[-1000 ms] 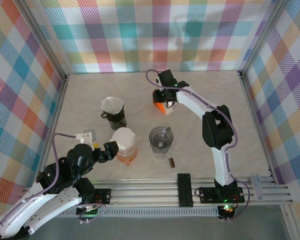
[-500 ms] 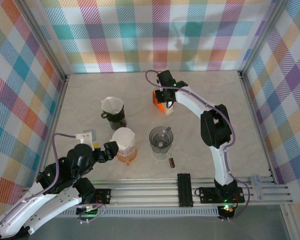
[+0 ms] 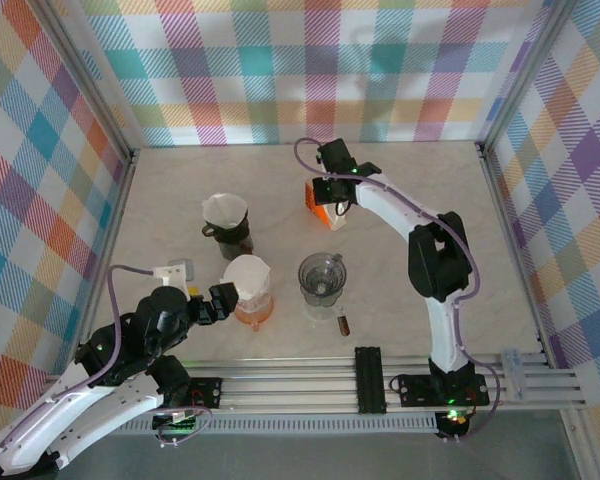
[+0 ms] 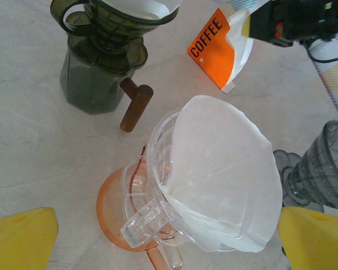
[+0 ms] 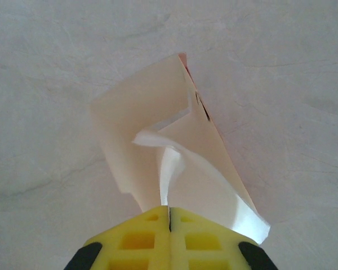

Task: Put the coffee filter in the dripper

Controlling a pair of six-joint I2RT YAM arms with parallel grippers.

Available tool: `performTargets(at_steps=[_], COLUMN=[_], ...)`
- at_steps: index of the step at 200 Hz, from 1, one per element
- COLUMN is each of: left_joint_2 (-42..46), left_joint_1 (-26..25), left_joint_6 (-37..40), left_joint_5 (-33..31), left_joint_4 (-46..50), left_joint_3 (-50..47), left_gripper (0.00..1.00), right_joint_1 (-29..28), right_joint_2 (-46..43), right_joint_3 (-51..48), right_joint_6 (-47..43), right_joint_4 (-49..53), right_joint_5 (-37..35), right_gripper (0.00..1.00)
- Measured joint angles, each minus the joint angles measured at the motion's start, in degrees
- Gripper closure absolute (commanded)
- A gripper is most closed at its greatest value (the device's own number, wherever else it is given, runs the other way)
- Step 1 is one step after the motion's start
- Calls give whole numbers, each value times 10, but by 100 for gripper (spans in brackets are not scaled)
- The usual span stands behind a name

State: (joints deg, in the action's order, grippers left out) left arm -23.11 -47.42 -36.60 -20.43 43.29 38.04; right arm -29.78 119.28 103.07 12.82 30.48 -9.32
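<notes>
The orange filter packet (image 4: 215, 53) bears the word "COFFEE" in black capitals.

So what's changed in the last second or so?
The right gripper has closed its fingers on a white coffee filter at the orange packet. The left gripper stayed open beside the pink dripper; nothing else moved.

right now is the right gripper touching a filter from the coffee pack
Touching. The right wrist view shows the right gripper shut on the edge of a white filter sticking out of the pack.
</notes>
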Motion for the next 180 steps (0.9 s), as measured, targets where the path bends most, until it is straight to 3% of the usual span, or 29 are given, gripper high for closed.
performTargets(at_steps=[106, 180], left_joint_2=[-52, -93], left_joint_1=[0, 0], left_joint_6=[-2, -15], left_joint_5=[15, 37], left_joint_4=[1, 3], left_joint_3=[65, 102], left_gripper=[0, 0], right_joint_1=[1, -14], right_joint_2=[-273, -440], right_joint_3=[-134, -140], right_joint_6=[11, 13], right_joint_4=[-3, 164], right_joint_5=[10, 68], right_gripper=[100, 100])
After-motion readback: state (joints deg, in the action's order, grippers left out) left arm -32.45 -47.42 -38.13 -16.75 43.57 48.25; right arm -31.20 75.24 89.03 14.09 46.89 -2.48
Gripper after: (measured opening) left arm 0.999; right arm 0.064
